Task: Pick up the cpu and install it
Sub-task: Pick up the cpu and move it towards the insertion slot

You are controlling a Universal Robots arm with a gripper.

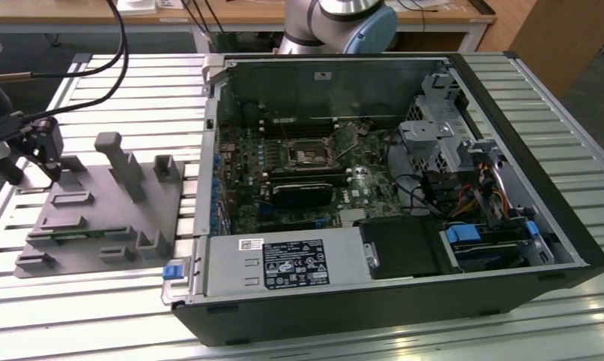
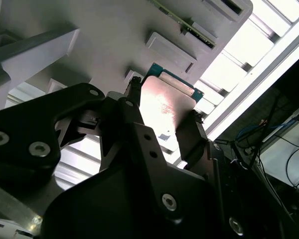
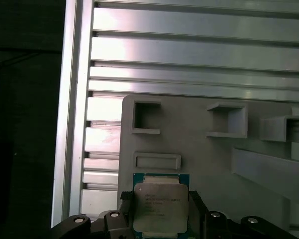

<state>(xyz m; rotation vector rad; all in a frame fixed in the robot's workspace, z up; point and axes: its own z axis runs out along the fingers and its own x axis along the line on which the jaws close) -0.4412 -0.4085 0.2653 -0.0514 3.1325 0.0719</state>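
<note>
The cpu (image 3: 160,206), a flat square chip with a pale metal top and a green rim, sits between my gripper's (image 3: 159,205) two black fingers (image 3: 124,205), which press on its opposite edges. In the second wrist view the cpu (image 2: 164,102) shows the same way, with the gripper (image 2: 162,107) shut on it just above the grey plastic fixture (image 2: 89,40). In the exterior view the gripper (image 1: 33,167) hangs over the far corner of the fixture (image 1: 111,203) at that view's left. The motherboard's dark socket (image 1: 310,156) lies inside the open computer case (image 1: 542,180).
The fixture (image 3: 214,164) carries upright posts (image 1: 121,162) and several pockets close to the gripper. Fixture and case rest on a slatted aluminium table (image 1: 91,301). Cables (image 1: 111,45) hang over the table at the exterior view's left. Drive cages and wiring (image 1: 462,173) crowd the case's side.
</note>
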